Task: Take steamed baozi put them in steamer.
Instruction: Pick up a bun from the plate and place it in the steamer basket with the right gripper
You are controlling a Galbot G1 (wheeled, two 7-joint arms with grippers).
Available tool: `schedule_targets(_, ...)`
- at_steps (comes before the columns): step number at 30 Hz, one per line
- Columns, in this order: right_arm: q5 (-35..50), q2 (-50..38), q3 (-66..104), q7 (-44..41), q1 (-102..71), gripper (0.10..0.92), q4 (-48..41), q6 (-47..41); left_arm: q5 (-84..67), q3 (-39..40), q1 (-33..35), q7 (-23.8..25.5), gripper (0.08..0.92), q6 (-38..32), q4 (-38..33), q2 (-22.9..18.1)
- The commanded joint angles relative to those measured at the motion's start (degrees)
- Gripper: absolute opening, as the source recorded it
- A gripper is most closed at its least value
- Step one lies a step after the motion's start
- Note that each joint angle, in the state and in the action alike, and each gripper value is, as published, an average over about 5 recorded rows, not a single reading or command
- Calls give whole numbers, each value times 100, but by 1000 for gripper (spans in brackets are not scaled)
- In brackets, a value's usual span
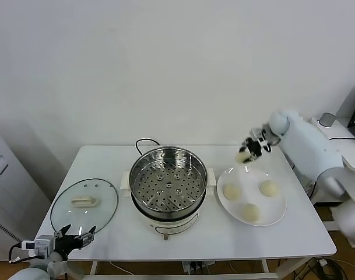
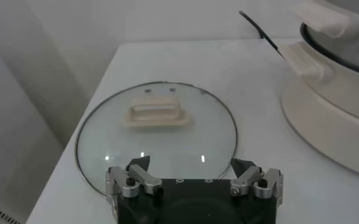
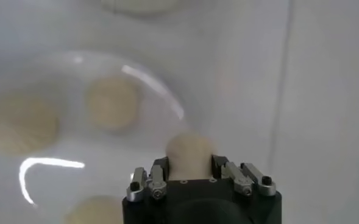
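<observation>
the right tool (image 1: 245,154) is closed on one steamed baozi (image 1: 242,157), holding it in the air above the far edge of the white plate (image 1: 278,207). in the right wrist view the bun (image 3: 190,155) sits squarely between the fingers (image 3: 158,173), so the grip looks centred.

the step in hand, as i judge it, is the carry to the steamer. to do it well, keep the bun high enough to pass over the shiny rim and the white side handle (image 1: 211,177) on the steamer's right, move left until it hangs over the perforated bottom, then lower before letting go so it does not roll or bounce. set it toward one side of the basket, leaving room for the others. the bun is soft, so no harder squeeze than it has now.

the left tool (image 1: 73,238) waits at the near left edge of the tabletop (image 1: 294,239), its fingers spread wide and holding nothing, just near of the glass lid (image 1: 84,204).

count: four baozi in all, one in the grip and three on the plate; none in the steamer yet. one steamer, one plate, one lid.
</observation>
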Motion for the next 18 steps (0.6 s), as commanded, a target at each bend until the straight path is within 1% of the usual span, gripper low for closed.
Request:
schedule_targets(1, 601, 294, -471, -339, 1029, 454, 438, 1176, 7, 9, 2, -7, 823, 4, -7, -7)
schedule_targets(6, 649, 878, -610, -353, 1275, 458, 378, 2117, 13, 28, -12, -12, 823, 4, -11, -1)
schedule_targets(9, 595, 1128, -671, -296, 1244, 458, 488, 2456, 14, 32, -16, -14, 823, 2, -14, 15)
schedule_targets(14, 277, 1377, -793, -137, 1097, 458, 930, 2576, 13, 28, -25, -16, 823, -5, -13, 39)
schedule_targets(18, 121, 1384, -980, -31, 911, 458, 1493, 2576, 11, 25, -13, -18, 823, -13, -16, 31)
